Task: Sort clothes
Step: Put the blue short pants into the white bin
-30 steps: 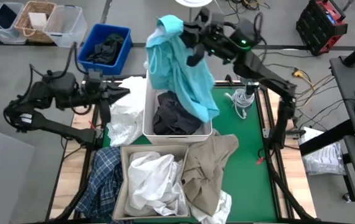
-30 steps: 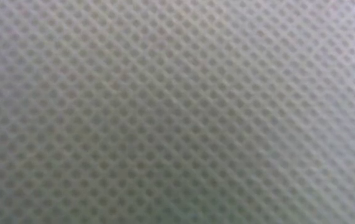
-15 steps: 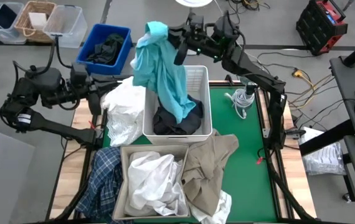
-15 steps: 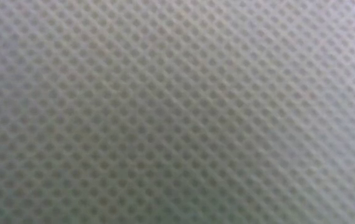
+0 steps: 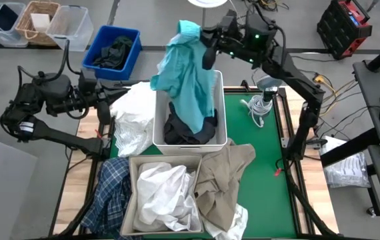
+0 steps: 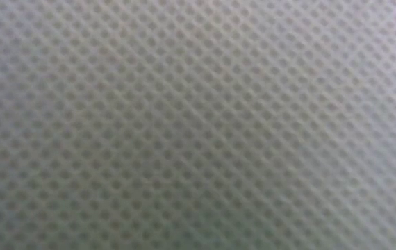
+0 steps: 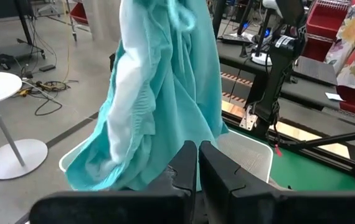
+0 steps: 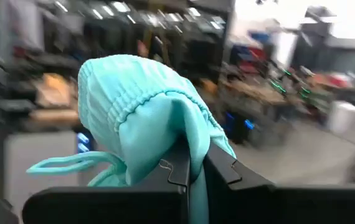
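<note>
A teal garment hangs over the white basket at the table's middle; my right gripper is shut on its top end. A dark grey garment lies in that basket. My left gripper, shut and empty, stands at the table's left, beside a white garment heaped against the basket's left wall. White clothes fill the beige bin at the near edge. A plaid shirt lies left of the bin and a beige garment right of it. My right gripper pinches the teal garment's gathered, ribbed end between its two fingers; a bunch of it bulges past the fingertips. The fingers reach about level from the table's right side. The garment hangs slack below, its lower end in the white basket.
A blue bin with dark green cloth stands beyond the table's far left corner, with clear boxes and a wicker basket further left. Coiled white cable lies on the green mat right of the basket. A mesh wall fills the low view.
My right gripper has swung toward the table's left and back toward the right and tipped upward. The teal garment had draped out past the basket's right rim; it has swung left and now hangs over the basket's middle. My left gripper has drawn back toward the table's left edge, off the white garment.
</note>
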Available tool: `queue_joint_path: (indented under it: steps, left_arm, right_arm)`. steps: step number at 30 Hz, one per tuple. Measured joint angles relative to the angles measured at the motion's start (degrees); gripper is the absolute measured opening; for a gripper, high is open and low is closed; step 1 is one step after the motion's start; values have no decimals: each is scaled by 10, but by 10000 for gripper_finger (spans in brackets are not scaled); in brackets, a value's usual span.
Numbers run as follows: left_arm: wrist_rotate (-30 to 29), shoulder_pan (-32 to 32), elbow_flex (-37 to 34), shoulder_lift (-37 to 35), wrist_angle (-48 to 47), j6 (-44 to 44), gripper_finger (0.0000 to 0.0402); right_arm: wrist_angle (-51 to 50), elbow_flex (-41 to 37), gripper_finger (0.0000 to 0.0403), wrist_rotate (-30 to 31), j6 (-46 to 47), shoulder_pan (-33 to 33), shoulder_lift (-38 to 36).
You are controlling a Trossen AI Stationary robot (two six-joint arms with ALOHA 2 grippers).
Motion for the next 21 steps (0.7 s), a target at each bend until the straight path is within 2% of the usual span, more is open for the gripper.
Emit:
queue_joint_path:
  steps: [3,10,17,21]
  left_arm:
    - [0,0,0,1,0,0,0]
    - [-14,0,0,8,0,0,0]
    - [-14,0,0,17,0,-7,0]
    - [-14,0,0,18,0,-11,0]
  right_arm:
    - [-61,0,9,29,-5,-2,0]
    - [-150,0,9,28,30,-4,52]
    - [-183,0,9,-21,62,-4,125]
    - [-192,0,9,-79,88,-4,162]
